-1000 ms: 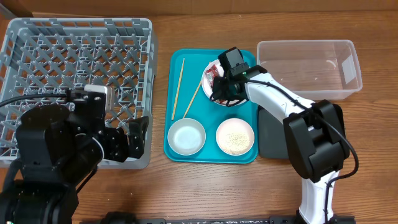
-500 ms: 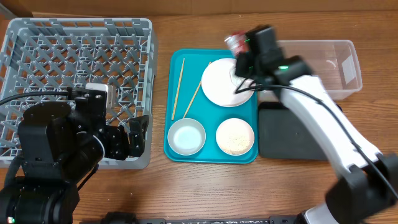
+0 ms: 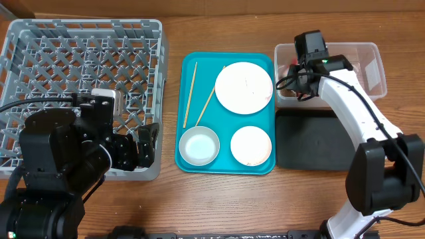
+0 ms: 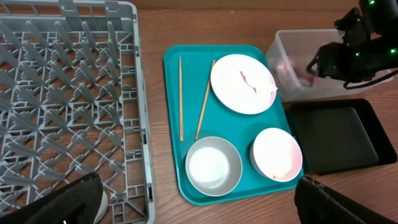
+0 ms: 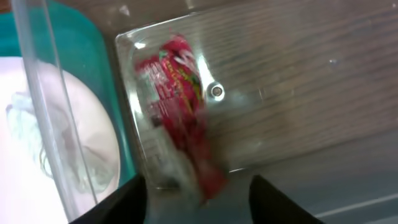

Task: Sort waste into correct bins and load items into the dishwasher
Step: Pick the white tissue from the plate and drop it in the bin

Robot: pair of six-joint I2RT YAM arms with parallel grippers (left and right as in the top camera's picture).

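The red wrapper [image 5: 180, 118] lies in the clear tub [image 3: 362, 73], at twelve o'clock from the right gripper [image 5: 198, 186], whose fingers stand wide and empty. Seen from overhead, the napkin [image 4: 254, 83] on the plate [image 4: 230, 93] sits at nine o'clock from this arm, the nearer one.

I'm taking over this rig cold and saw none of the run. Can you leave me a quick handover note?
Left gripper: open, empty, at the near edge of the grey rack.
Right gripper: open, over the clear tub; the red wrapper is inside the tub.
On the teal tray: plate with crumpled napkin, two chopsticks, bowl, small dish.
Black tray: nothing in it.
Done: wrapper binned.
Left: napkin, any rice, then dishes and chopsticks into the rack.
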